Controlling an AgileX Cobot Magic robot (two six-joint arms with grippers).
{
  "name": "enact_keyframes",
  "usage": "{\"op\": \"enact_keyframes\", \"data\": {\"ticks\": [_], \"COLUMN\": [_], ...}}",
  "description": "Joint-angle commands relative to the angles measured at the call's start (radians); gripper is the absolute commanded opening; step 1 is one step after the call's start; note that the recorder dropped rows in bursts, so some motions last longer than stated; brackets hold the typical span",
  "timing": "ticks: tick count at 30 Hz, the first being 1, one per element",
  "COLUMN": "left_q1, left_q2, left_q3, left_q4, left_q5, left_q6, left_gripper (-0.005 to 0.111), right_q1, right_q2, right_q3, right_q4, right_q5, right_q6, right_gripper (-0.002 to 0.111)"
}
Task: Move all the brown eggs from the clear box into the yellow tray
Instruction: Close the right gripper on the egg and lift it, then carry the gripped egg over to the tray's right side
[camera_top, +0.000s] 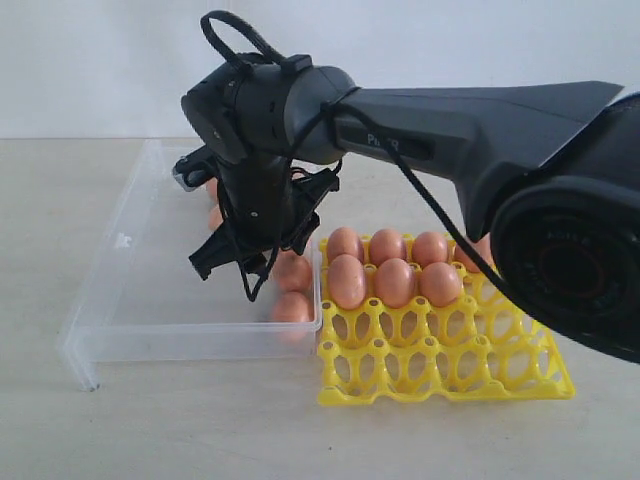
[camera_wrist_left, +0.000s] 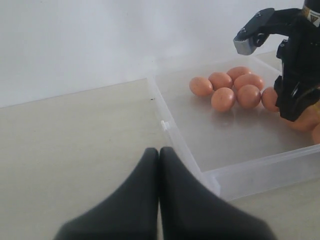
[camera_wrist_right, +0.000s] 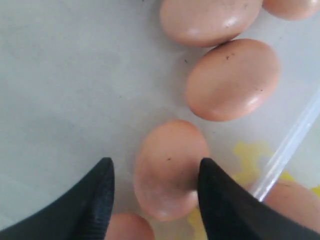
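The clear box (camera_top: 110, 262) lies on the left, and the yellow tray (camera_top: 440, 372) sits against its right wall. Several brown eggs (camera_top: 395, 282) fill the tray's far cups. More brown eggs (camera_wrist_left: 223, 99) lie loose in the box. My right gripper (camera_top: 236, 276) reaches across into the box. In the right wrist view it (camera_wrist_right: 155, 164) is open astride one egg (camera_wrist_right: 170, 172). One finger (camera_wrist_right: 215, 195) touches that egg; the other stands apart from it. My left gripper (camera_wrist_left: 159, 151) is shut and empty, just outside the clear box's near corner (camera_wrist_left: 210, 181). It is out of the exterior view.
Two further eggs (camera_wrist_right: 232, 80) lie just beyond the straddled one, and another (camera_wrist_right: 127, 227) lies by the finger bases. The box's right wall (camera_wrist_right: 290, 145) runs close beside the right gripper, with the yellow tray (camera_wrist_right: 247, 152) showing through it. The tray's near cups (camera_top: 400, 360) hold nothing.
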Motion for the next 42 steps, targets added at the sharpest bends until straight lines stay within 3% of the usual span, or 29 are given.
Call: {"op": "enact_keyframes", "data": {"ticks": [1,5,6,8,9,16,30,35,42], "left_q1": [-0.002,-0.002,-0.002,-0.002,-0.002,-0.002,-0.002,-0.002,-0.002], "left_q2": [-0.002,-0.002,-0.002,-0.002,-0.002,-0.002,-0.002,-0.002,-0.002], "left_q3": [0.003,0.003,0.003,0.003,0.003,0.003,0.003,0.003,0.003], "left_q4": [-0.007,-0.007,-0.007,-0.007,-0.007,-0.007,-0.007,-0.007,-0.007], "left_q5": [-0.017,-0.017,-0.017,-0.017,-0.017,-0.017,-0.017,-0.017,-0.017], "left_q6": [-0.009,-0.009,-0.009,-0.009,-0.009,-0.009,-0.009,-0.009,-0.009], "left_gripper": [-0.004,-0.004,-0.004,-0.004,-0.004,-0.004,-0.004,-0.004,-0.004], "right_q1": [-0.002,-0.002,-0.002,-0.002,-0.002,0.019,0.205,0.248,0.266], "right_q2": [0.048,0.069,0.069,0.069,0.069,0.010,-0.152,-0.206,-0.266], "right_q3": [-0.001,-0.001,-0.001,-0.001,-0.001,-0.001,-0.001,-0.001,0.054], "right_q4": [0.007,0.011,0.011,0.009,0.006,0.006,-0.068,-0.248,-0.679], "right_q5": [0.007,0.006,0.006,0.004,0.003,-0.030,-0.392,-0.499,-0.553], "right_q6": [0.009,0.015,0.015,0.007,0.007,0.006,0.141,0.264,0.695], "right_gripper": [0.050,0.048,0.039,0.006,0.000,0.000,0.000,0.000,0.000]}}
